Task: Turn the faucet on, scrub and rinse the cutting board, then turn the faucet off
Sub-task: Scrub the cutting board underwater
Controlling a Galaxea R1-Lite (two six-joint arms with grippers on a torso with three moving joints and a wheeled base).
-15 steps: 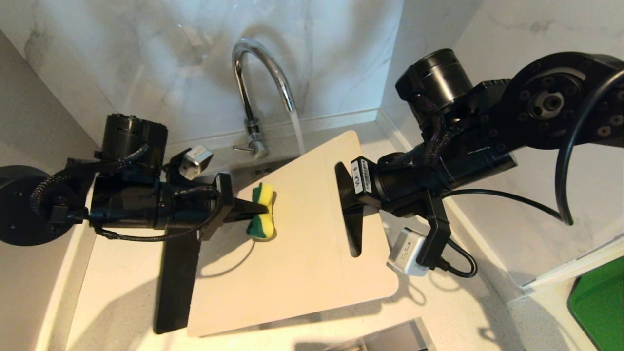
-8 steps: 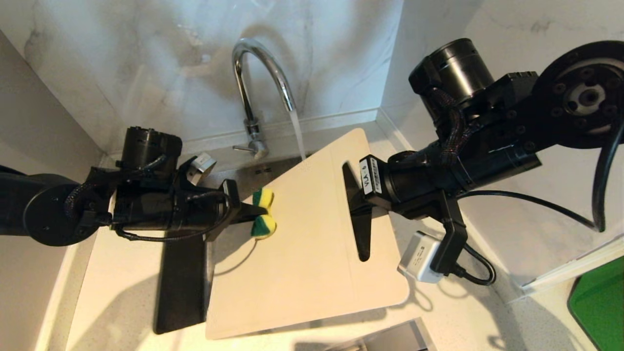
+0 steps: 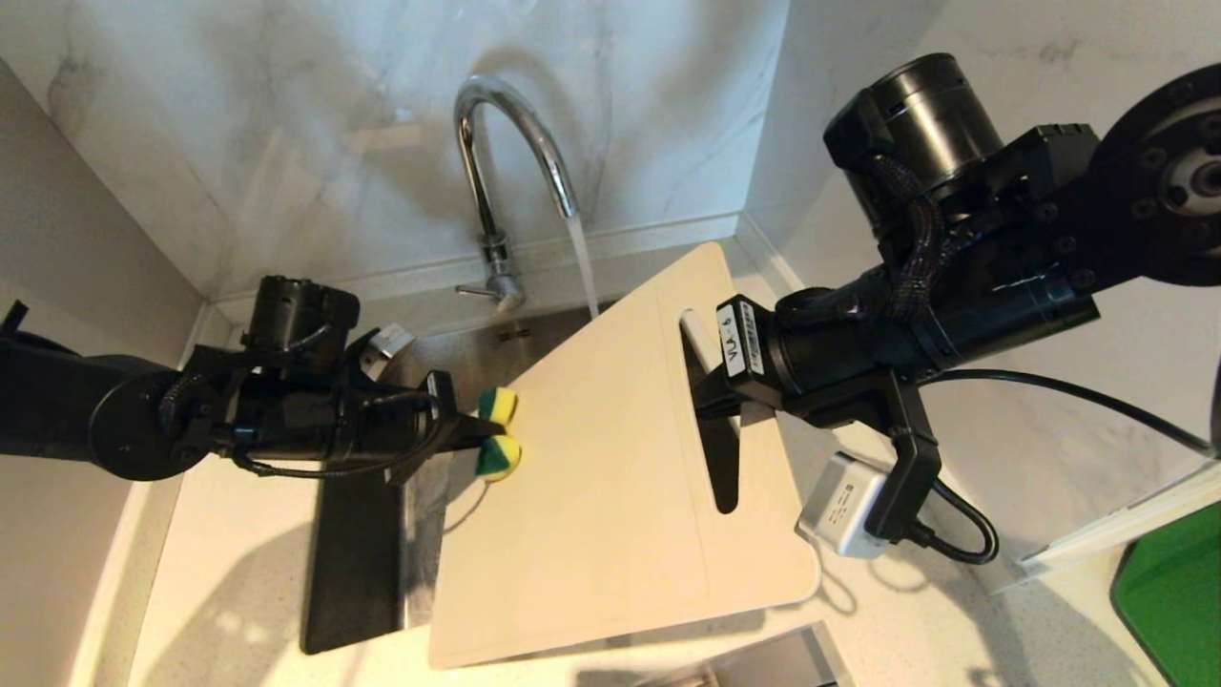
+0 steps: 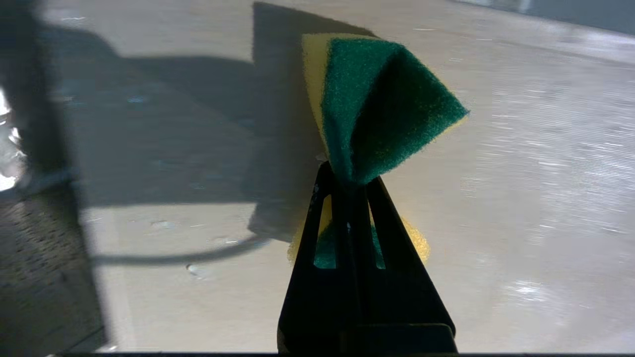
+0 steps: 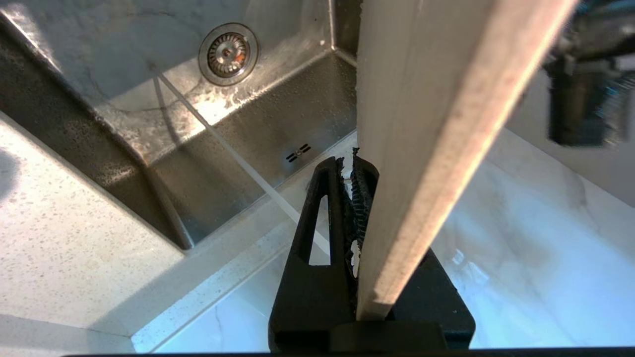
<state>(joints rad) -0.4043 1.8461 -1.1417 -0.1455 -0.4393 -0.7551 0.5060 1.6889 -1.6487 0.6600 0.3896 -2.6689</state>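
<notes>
Head view: the faucet [image 3: 506, 162] stands at twelve o'clock with water [image 3: 582, 262] running from its spout into the sink [image 3: 458, 343]. The cutting board [image 3: 610, 496] fills the centre, tilted over the sink, its far corner close to the stream. The right hand [image 3: 713, 393], coming in from three o'clock, is clamped on the board's edge beside the handle slot [image 3: 711, 420]; the right wrist view shows its jaws pinched tight on the thin board [image 5: 436, 124] above the drain [image 5: 229, 53]. The left hand [image 3: 467, 429], reaching from nine o'clock, is closed narrow on a yellow-and-green sponge [image 3: 498, 447], squeezed at its middle into a bow shape, at the board's nine o'clock edge. In the left wrist view the sponge [image 4: 377, 104] sits close against the wet board face [image 4: 521, 173]; actual contact cannot be confirmed.

The step in hand looks like scrubbing. To do it well, the left hand should press the green abrasive side flat on the face and sweep from the nine o'clock edge toward the slot, working up to the corner nearest the stream so water carries residue off. The right hand's grip needs to stay firm, since sponge pressure will lever the board about that one clamped edge.

Count: one faucet, one cutting board, one sponge, two hands, one sink, and one green object [image 3: 1169, 601] on the table [image 3: 935, 630] at four o'clock.
</notes>
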